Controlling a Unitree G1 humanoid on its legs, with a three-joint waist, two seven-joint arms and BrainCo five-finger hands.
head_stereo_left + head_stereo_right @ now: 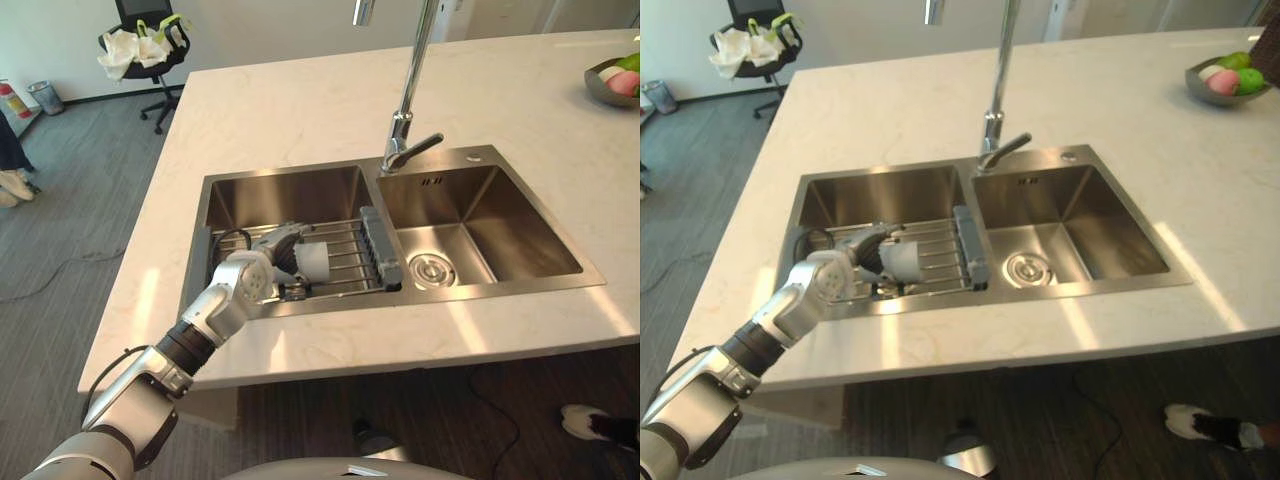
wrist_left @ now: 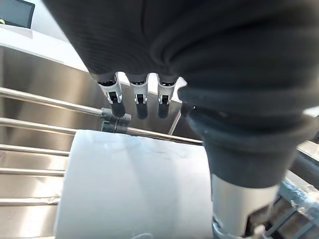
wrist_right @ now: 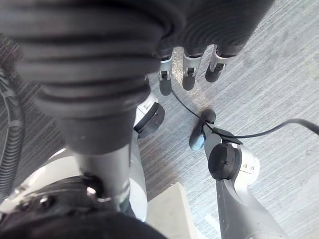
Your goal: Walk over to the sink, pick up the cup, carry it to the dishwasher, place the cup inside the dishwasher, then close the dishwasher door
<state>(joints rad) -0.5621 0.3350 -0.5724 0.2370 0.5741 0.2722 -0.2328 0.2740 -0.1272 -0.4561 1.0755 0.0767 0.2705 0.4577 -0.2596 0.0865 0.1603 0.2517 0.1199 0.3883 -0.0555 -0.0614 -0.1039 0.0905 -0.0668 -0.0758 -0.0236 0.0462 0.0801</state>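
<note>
A pale, translucent cup [image 1: 313, 262] lies on its side on a wire rack [image 1: 352, 250] across the left basin of the steel sink [image 1: 330, 304]. My left hand [image 1: 262, 268] reaches into that basin from the lower left and sits against the cup's left end. In the left wrist view the cup [image 2: 134, 189] lies just under the palm. The fingers [image 2: 141, 104] stretch out over it toward the rack bars, and the thumb [image 2: 234, 204] stands beside it, not closed round it. My right hand [image 3: 187, 74] hangs over the grey floor with relaxed fingers, holding nothing.
A tall faucet [image 1: 405, 120] stands behind the divider between the two basins. A bowl of fruit [image 1: 612, 80] rests on the white counter at the far right. An office chair [image 1: 150, 45] stands at the far left. A person's shoe [image 1: 590, 420] shows at the lower right.
</note>
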